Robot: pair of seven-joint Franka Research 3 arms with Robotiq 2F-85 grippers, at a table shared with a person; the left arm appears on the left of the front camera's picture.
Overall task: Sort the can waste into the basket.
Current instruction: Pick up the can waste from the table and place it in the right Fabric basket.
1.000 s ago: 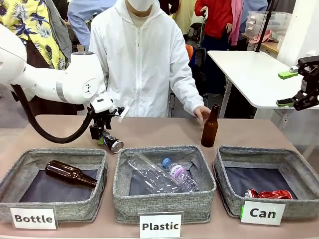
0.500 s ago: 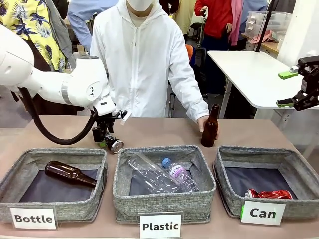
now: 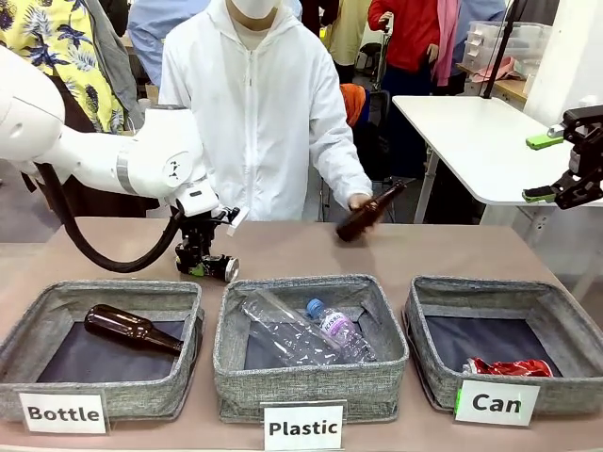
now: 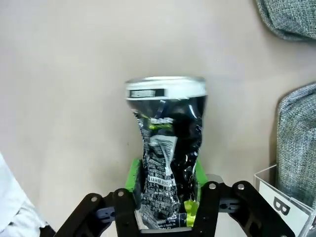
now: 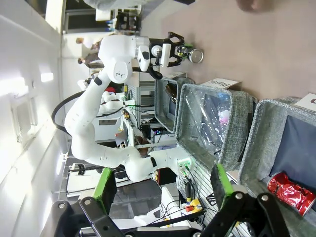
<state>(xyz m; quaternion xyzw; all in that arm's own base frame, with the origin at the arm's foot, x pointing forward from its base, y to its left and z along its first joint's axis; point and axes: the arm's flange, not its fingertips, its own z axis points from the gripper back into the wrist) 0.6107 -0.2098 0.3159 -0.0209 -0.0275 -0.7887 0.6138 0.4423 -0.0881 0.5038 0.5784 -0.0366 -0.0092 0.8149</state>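
Observation:
My left gripper (image 3: 204, 263) is shut on the black can (image 3: 218, 267), which lies on its side low over the table behind the bins. In the left wrist view the green pads (image 4: 132, 174) pinch the black can (image 4: 168, 143) and its middle is dented in; its silver end points away from my gripper (image 4: 165, 197). The red crushed can (image 3: 510, 367) lies in the grey basket (image 3: 565, 315) labelled "Can" at the front right. My right gripper (image 3: 563, 166) hangs open and empty, high at the right edge; its view shows the red can (image 5: 291, 192) in the basket (image 5: 261, 129).
The person's hand holds a brown bottle (image 3: 369, 212) tilted above the table's far middle. A "Plastic" bin (image 3: 311, 381) with clear bottles (image 3: 311, 334) stands at centre. A "Bottle" bin (image 3: 57, 303) with a brown bottle (image 3: 132, 328) stands at left.
My left gripper has closed on the black can, and the can now lies more level. The person lifted the brown bottle off the table and tilted it. The right arm stayed still.

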